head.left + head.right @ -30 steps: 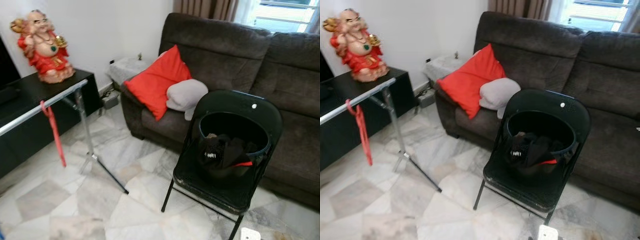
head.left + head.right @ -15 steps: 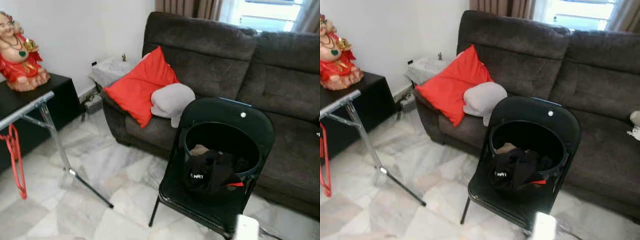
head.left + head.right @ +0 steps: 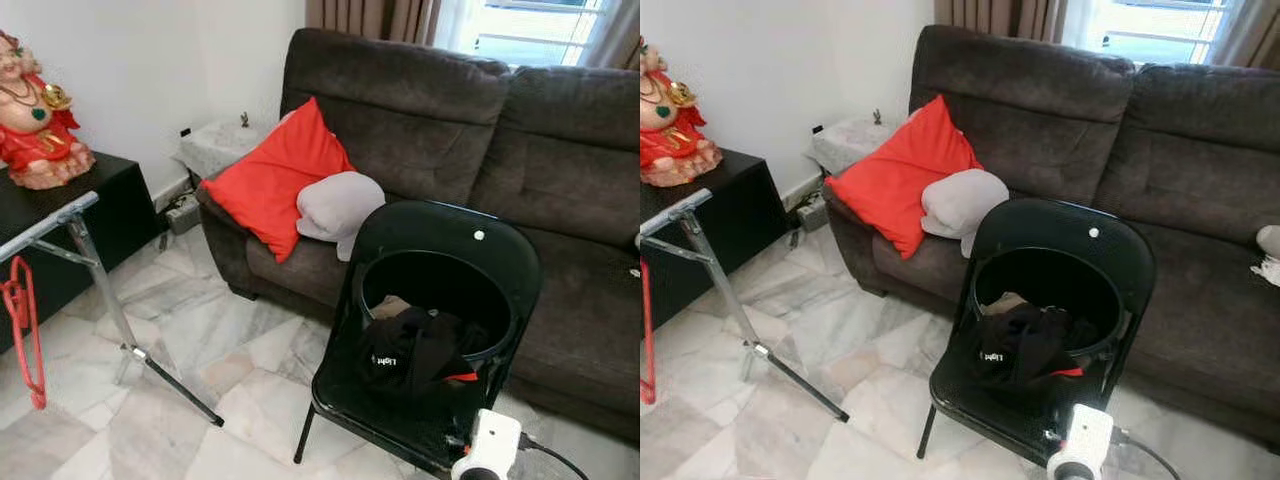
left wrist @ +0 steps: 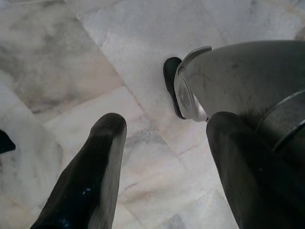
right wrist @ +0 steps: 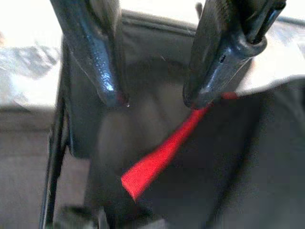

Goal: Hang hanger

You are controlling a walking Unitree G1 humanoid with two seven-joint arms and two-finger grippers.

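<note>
Red plastic hanger [image 3: 22, 325] hangs from the metal rail [image 3: 45, 222] of a clothes rack, well to the left of the black folding chair [image 3: 440, 300], which I take as the landmark. That hanger is already in its place; the rail stands beside a dark cabinet surface [image 3: 95, 190] carrying a red figurine [image 3: 35, 105].

On the chair seat sits a black basket [image 3: 440, 315] holding dark clothing [image 3: 410, 350], with a red strip [image 3: 462, 377] showing at its right edge. In the right wrist view a red piece [image 5: 162, 152] lies among dark cloth; I judge it to be part of the dark garment.

The right hand [image 5: 157, 98] is poised just above the basket on the chair, fingers parted, holding nothing. Its placement suggests a pick from the basket is the step in hand.

The left hand [image 4: 162, 143] hangs over the marble floor [image 3: 230, 340], away from the chair, fingers apart and empty, idle.

Behind the chair stands a brown sofa [image 3: 560, 160] with a red cushion [image 3: 275, 175] and a grey one [image 3: 340, 205].

Risk: cloth may snag on lifting.
</note>
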